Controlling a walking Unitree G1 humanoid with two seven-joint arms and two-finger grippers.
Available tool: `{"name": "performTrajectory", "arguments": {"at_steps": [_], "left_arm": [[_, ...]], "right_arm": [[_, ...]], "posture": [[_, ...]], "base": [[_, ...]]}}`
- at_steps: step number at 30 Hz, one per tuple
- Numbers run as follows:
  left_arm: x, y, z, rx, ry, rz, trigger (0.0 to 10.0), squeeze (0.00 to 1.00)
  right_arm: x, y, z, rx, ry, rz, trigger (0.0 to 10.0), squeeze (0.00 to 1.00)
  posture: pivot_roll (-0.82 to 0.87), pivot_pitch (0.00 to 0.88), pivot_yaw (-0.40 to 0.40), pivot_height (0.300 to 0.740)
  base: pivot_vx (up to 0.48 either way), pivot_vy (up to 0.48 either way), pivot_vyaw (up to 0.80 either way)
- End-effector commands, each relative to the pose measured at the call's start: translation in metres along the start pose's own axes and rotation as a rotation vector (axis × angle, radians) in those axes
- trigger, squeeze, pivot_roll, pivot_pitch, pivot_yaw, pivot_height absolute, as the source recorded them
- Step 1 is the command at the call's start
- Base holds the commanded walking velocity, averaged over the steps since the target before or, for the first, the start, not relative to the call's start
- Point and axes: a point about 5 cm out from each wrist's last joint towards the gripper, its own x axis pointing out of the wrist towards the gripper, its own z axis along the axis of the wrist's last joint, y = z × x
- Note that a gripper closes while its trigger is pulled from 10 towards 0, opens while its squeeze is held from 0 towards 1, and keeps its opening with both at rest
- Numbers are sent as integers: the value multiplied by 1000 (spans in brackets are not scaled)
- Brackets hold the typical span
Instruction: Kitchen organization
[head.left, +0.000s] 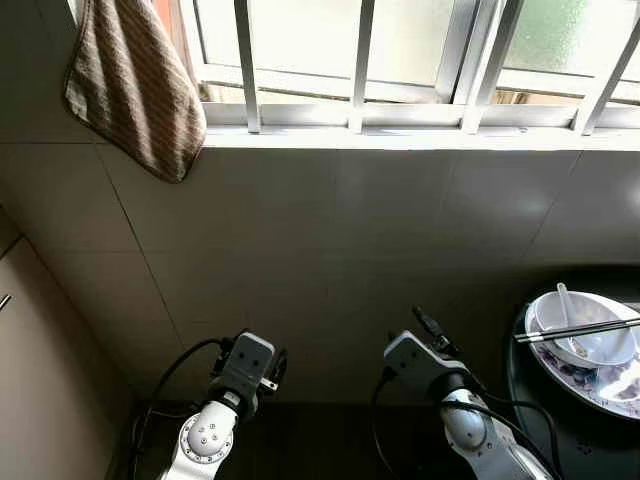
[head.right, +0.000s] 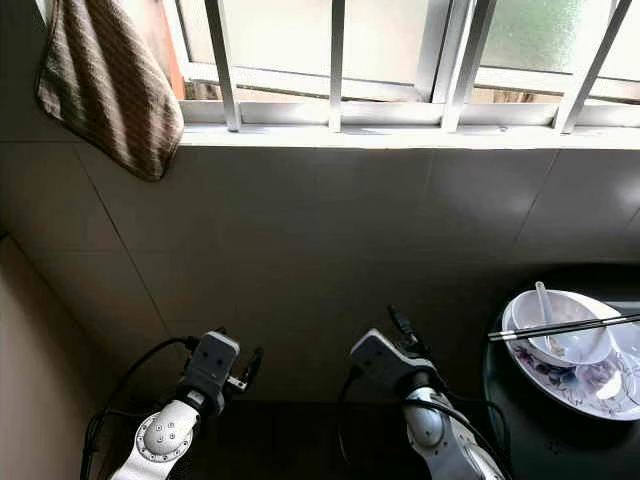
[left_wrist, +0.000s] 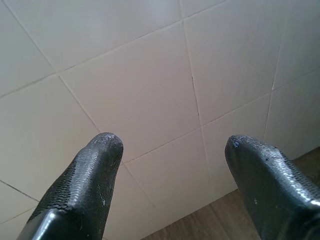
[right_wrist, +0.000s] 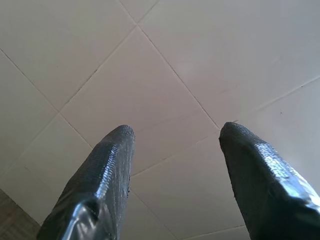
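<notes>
Left tool (left_wrist: 170, 150) and right tool (right_wrist: 175, 140) both spread, empty, facing tiled wall (head.left: 330, 240) beside bowl (head.left: 585, 335) with chopsticks (head.left: 575, 331)

Plate (head.left: 600, 385) (under a bowl (head.left: 590, 335)) and towel (head.left: 135, 85) cut by picture edges

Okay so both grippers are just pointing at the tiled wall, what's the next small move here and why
Probably turn toward the robot's right. Both the left gripper and the right gripper are open, holding nothing, and face bare wall tiles. The things to tidy, a white bowl with a spoon and chopsticks across it on a patterned plate, sit at the far right.
</notes>
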Motion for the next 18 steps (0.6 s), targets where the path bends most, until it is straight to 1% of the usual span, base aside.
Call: {"name": "performTrajectory", "arguments": {"at_steps": [1,5,18], "left_arm": [[1,0,-1,17,-1,-7,10000,0],[2,-2,-4,24,4,-11,10000,0],[4,-5,-8,37,6,-14,10000,0]], "right_arm": [[1,1,0,-4,-4,4,10000,0],[2,6,-1,-3,-1,17,10000,0],[2,14,-2,9,1,40,10000,0]], "posture": [[-23,0,-9,740],[-19,0,-15,740],[-8,0,-24,740]], "base": [[0,0,0],[0,0,0],[0,0,0]]}}
